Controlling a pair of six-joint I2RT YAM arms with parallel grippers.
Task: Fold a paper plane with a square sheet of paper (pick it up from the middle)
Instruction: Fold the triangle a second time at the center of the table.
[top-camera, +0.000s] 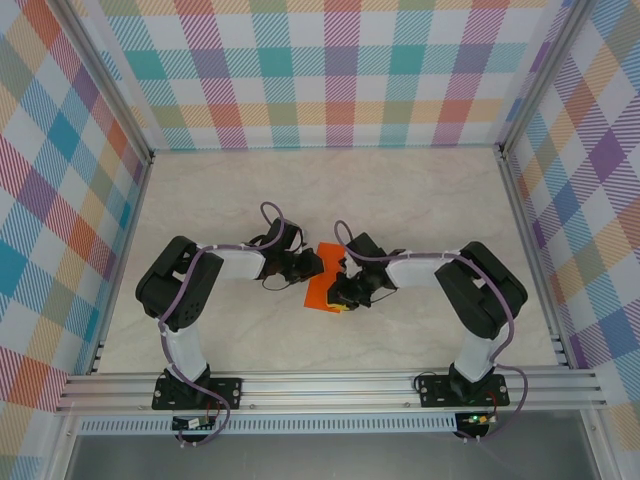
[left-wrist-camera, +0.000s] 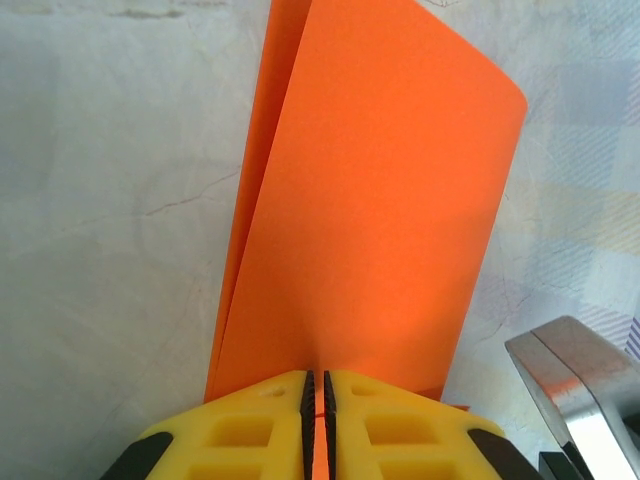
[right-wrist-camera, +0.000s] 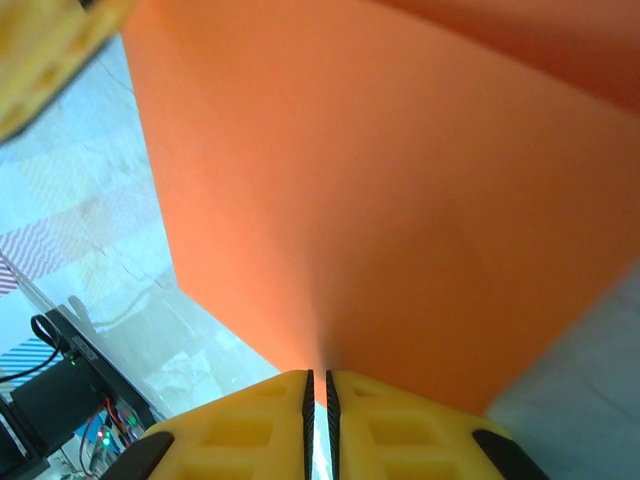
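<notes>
Plaid-patterned walls (top-camera: 340, 70) in pastel checks ring the pale marbled counter (top-camera: 400, 190) where I have both arms bent inward toward the middle of the top view. Between them, just below the centre of that frame, sits the orange sheet of paper (top-camera: 318, 297), partly hidden under the two wrists. My left tool (top-camera: 305, 268) meets it from the left and my right tool (top-camera: 342, 290) from the right, the two nearly touching.

From the left wrist, the left tool (left-wrist-camera: 317, 385) is closed, its yellow fingers pinching the lower edge of the sheet (left-wrist-camera: 370, 200) with a sliver of orange in the slit between them. The paper rises toward the top of the frame in two layers, bent over on itself, the front layer's upper right corner rounded.

From the right wrist, the right tool (right-wrist-camera: 320, 385) is closed too, but sliding along the sheet (right-wrist-camera: 380, 200), which spreads across most of the frame above the counter.
</notes>
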